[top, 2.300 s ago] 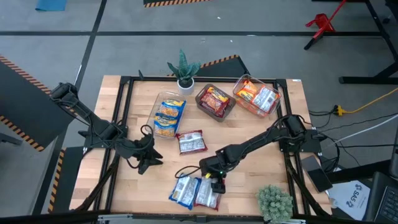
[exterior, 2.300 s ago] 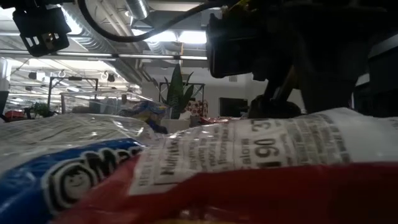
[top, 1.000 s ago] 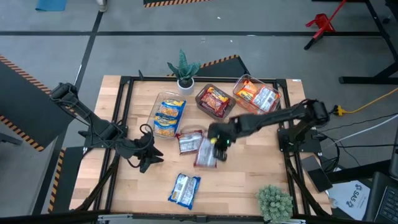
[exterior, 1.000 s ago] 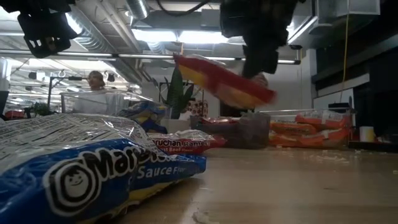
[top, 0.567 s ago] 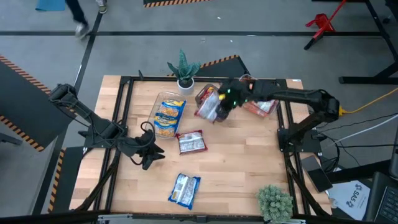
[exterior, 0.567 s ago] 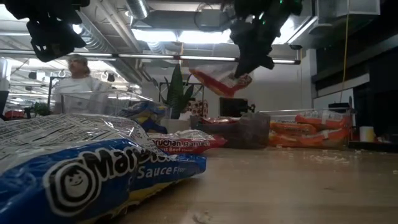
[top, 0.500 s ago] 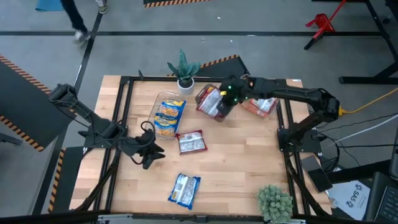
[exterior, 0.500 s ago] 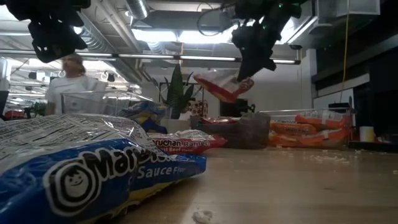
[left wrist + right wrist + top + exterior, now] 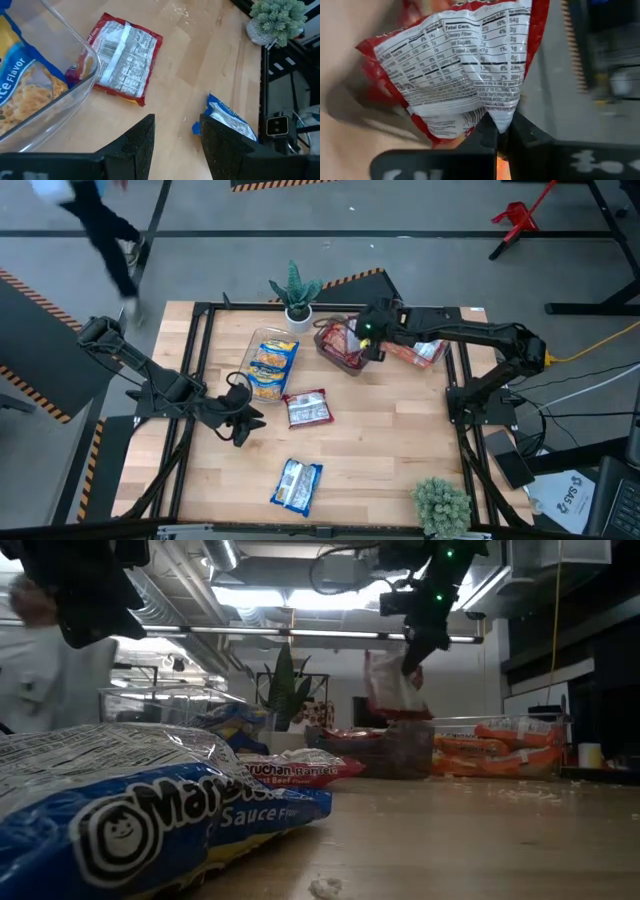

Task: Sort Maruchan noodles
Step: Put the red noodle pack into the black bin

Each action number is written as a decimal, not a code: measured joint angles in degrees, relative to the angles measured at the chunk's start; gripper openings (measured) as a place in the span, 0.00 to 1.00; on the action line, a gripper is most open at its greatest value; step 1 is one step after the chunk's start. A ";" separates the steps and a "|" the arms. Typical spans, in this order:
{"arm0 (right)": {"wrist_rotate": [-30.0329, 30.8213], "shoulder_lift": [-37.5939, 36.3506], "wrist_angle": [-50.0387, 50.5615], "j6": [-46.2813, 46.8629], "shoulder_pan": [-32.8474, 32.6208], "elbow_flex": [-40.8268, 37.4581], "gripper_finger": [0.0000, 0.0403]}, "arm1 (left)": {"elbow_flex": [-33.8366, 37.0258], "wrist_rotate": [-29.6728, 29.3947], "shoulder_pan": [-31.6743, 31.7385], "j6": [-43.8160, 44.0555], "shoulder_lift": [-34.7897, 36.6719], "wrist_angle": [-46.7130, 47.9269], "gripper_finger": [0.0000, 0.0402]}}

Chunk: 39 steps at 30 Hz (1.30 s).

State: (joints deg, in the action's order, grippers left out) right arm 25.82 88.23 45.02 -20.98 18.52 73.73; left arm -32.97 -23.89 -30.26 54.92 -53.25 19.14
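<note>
I see grey floor (image 9: 420, 210) with hazard striping (image 9: 30, 290) around my wooden bench (image 9: 400, 460), ceiling lights (image 9: 250, 598) and pipes overhead.

red packet at table (image 9: 400, 440) centre, bins (image 9: 268, 365) and plant (image 9: 296, 292) crowding far edge

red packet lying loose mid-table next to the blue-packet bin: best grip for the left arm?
Take the red packet from above by its edge facing away from the clear bin. It lies flat, label side up, and the bin-side edge touches or tucks under the bin wall, so the far seam is free. The left gripper, open, sits just beside it.
</note>
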 joint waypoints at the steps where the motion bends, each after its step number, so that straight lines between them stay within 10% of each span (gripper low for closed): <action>1: 2.15 0.00 0.86 -2.09 -0.37 0.00 0.00 | 0.00 -0.06 0.00 0.00 0.00 0.09 0.37; 39: 1.09 5.70 -0.70 -19.80 -5.75 0.00 0.06 | 0.00 -3.57 0.00 0.00 0.02 4.76 0.37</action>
State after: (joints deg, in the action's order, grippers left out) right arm 26.91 93.93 44.31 -40.78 12.78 73.73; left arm -32.97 -27.46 -30.26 54.92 -53.23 23.90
